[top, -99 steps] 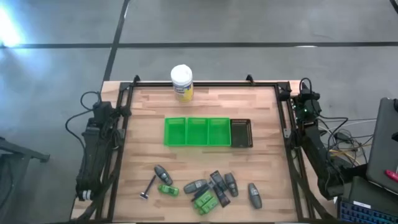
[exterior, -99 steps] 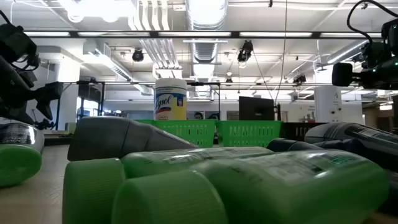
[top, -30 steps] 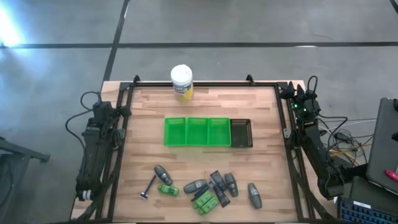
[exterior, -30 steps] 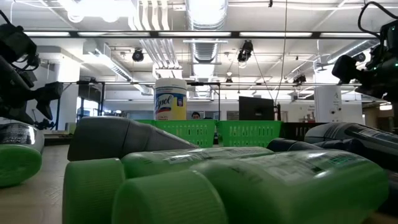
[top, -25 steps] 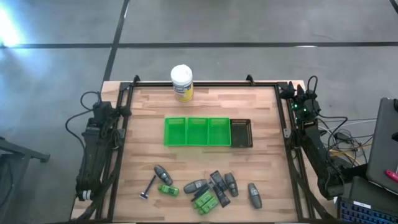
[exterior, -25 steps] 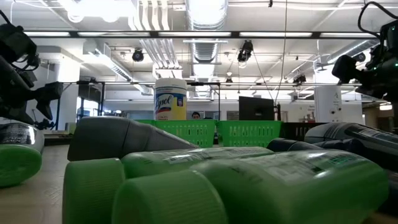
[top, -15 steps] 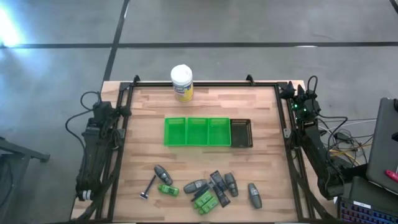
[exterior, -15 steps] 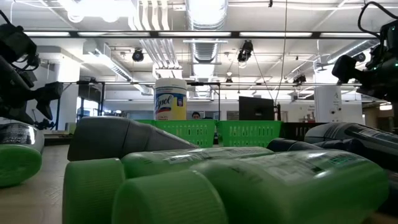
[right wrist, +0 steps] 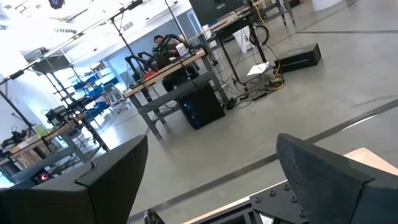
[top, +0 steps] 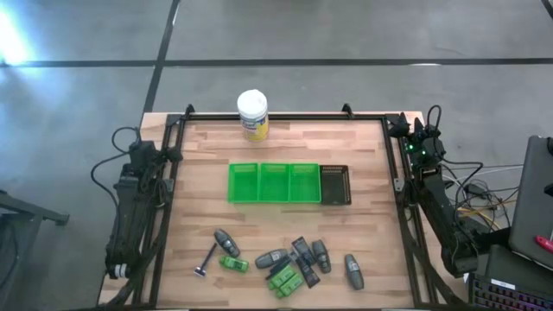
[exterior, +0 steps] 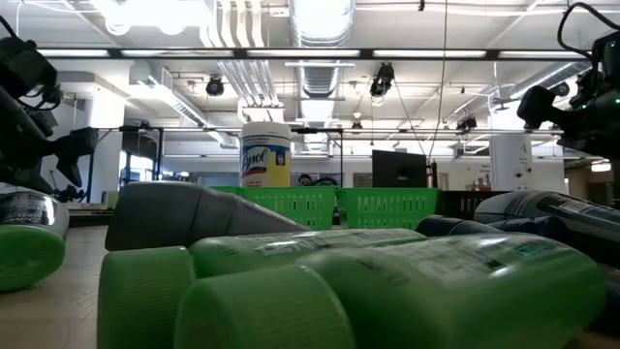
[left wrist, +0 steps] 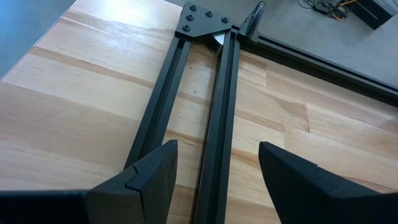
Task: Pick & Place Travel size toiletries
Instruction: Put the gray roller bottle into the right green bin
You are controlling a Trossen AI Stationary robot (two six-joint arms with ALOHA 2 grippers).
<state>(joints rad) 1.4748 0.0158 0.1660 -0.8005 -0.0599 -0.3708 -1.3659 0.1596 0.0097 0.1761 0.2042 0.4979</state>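
Observation:
The travel size toiletries lie loose on the wood near the table's near edge. In the high view I see dark grey bottles [top: 226, 243] [top: 353, 269], green bottles [top: 283, 278] [top: 233, 263], dark tubes [top: 303, 257] and a thin razor-like stick [top: 207, 259]. The low view shows the green bottles [exterior: 387, 281] lying close to the camera. My left gripper [left wrist: 217, 149] is open above the black rails at the table's left edge [top: 143, 160]. My right gripper [right wrist: 211, 143] is open at the far right corner [top: 421, 138], facing the room. Neither is near the toiletries.
A green compartment tray [top: 275, 183] with a dark end section [top: 335, 184] sits mid-table. A white-lidded jar with a yellow label [top: 252, 115] stands at the far edge. Black frame rails [left wrist: 211, 93] border the table. Bare wood lies between tray and toiletries.
Nothing moves within the last second. Before that, the right arm's wrist shifted a little at the table's far right corner and then held still.

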